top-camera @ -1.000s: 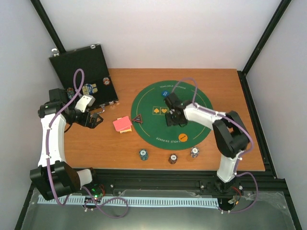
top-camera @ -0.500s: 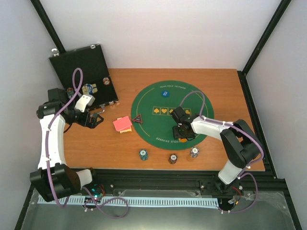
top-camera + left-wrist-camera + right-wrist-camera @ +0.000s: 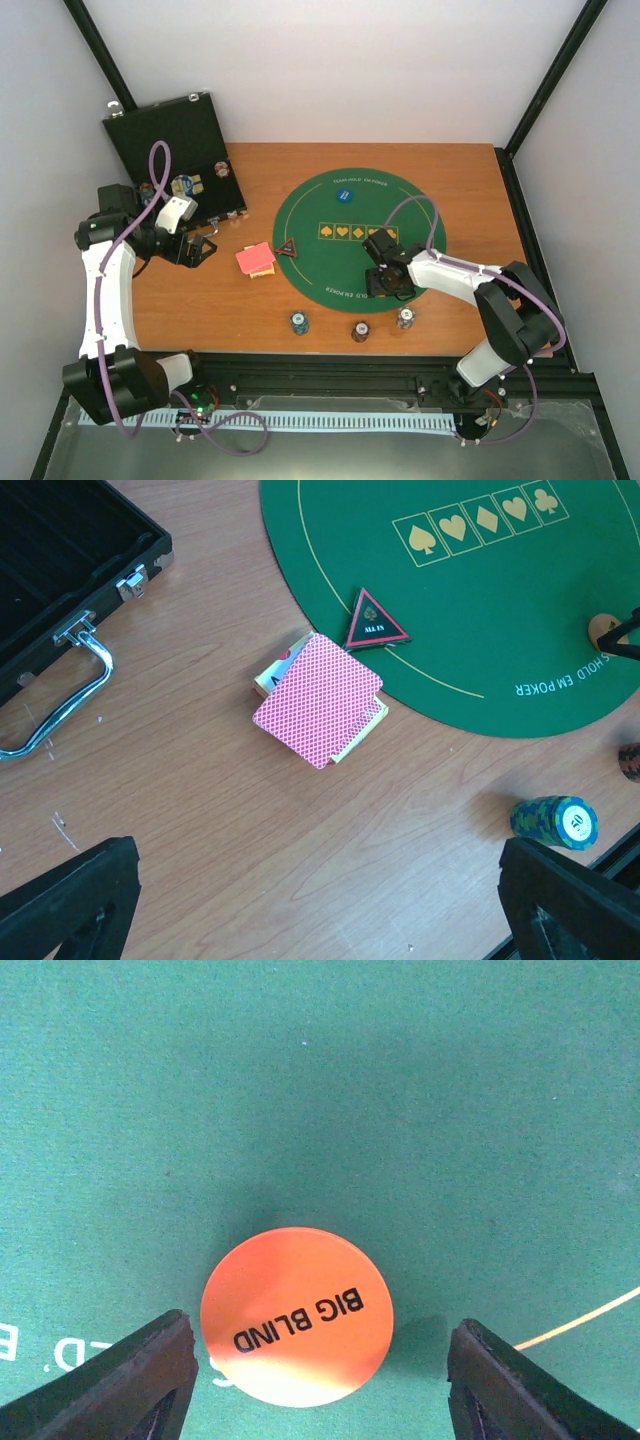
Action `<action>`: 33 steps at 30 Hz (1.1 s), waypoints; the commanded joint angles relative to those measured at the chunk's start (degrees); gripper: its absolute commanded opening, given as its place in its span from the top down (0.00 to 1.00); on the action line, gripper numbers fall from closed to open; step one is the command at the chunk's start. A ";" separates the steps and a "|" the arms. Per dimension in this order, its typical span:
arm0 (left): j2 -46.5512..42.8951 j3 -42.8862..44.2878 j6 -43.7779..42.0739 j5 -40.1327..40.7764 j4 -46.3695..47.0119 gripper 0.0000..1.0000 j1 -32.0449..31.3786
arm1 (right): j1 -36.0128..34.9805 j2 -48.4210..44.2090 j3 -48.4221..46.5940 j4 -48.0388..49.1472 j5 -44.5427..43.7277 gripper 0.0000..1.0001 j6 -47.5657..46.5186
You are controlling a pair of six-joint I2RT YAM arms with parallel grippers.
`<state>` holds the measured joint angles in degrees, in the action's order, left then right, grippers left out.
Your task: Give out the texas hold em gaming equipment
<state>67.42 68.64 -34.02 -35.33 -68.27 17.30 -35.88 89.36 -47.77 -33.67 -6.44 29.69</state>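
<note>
Right wrist: right gripper (image 3: pixel 318 1335) spread, straddling the orange button (image 3: pixel 296 1315), not touching. We advise centring first, then pinching its edges gently. Left gripper (image 3: pixel 320 900) gapes wide.

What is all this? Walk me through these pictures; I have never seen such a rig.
Two robot arms are bolted at the near edge of a table. One picture looks down from above; the other two come from wrist cameras. The left gripper is open and empty, near the red-backed cards and triangle marker. The right gripper, open, straddles an orange button on the green mat without gripping it. A blue button lies farther back; three chip stacks stand nearer the arms; a black case sits open at left.
</note>
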 commanded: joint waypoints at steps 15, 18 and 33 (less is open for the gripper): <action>-1.89 2.17 0.21 -1.47 -0.99 0.00 0.15 | -0.71 5.34 -2.00 -0.62 -1.26 0.36 -0.08; -2.24 2.13 0.07 -1.13 -1.12 0.00 0.17 | -0.60 5.49 -3.05 -2.58 -3.65 0.40 -0.14; -2.37 2.17 -0.96 0.43 -1.25 0.00 0.15 | 5.98 3.71 -3.92 -7.79 -5.45 0.45 -0.59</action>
<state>65.82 69.17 -33.74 -35.31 -68.53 17.30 -31.77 94.43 -52.84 -40.05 -10.66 29.39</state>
